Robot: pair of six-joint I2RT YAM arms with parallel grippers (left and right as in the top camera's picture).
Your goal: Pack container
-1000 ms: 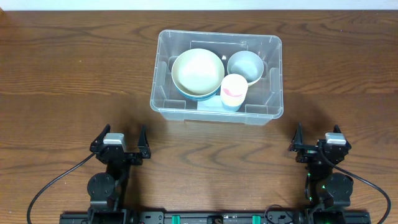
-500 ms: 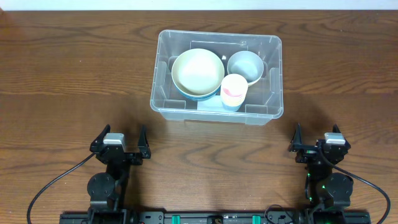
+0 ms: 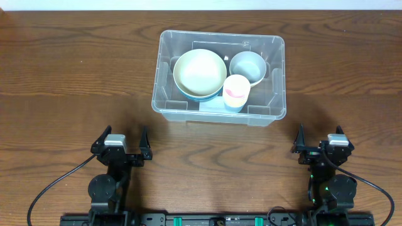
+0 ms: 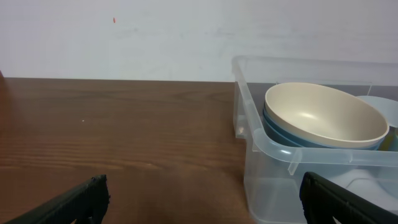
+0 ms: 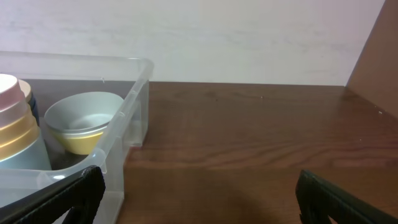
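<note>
The clear plastic container [image 3: 164, 99] stands at the table's far middle. Inside it, a cream bowl [image 3: 200, 71] sits stacked on blue bowls, a grey bowl [image 3: 246, 66] lies at the right, and a cup with a pink inside [image 3: 236, 90] stands on a stack of cups at the front. My left gripper [image 3: 120, 140] is open and empty near the front left edge. My right gripper [image 3: 321, 140] is open and empty near the front right edge. The left wrist view shows the container [image 4: 261, 134] and cream bowl [image 4: 323, 116]. The right wrist view shows the container [image 5: 127, 102] and grey bowl [image 5: 84, 115].
The wooden table [image 3: 69, 81] spreads to both sides of the container. A white wall [image 4: 124, 31] runs behind the table's far edge. Black cables [image 3: 50, 188] trail from both grippers at the front edge.
</note>
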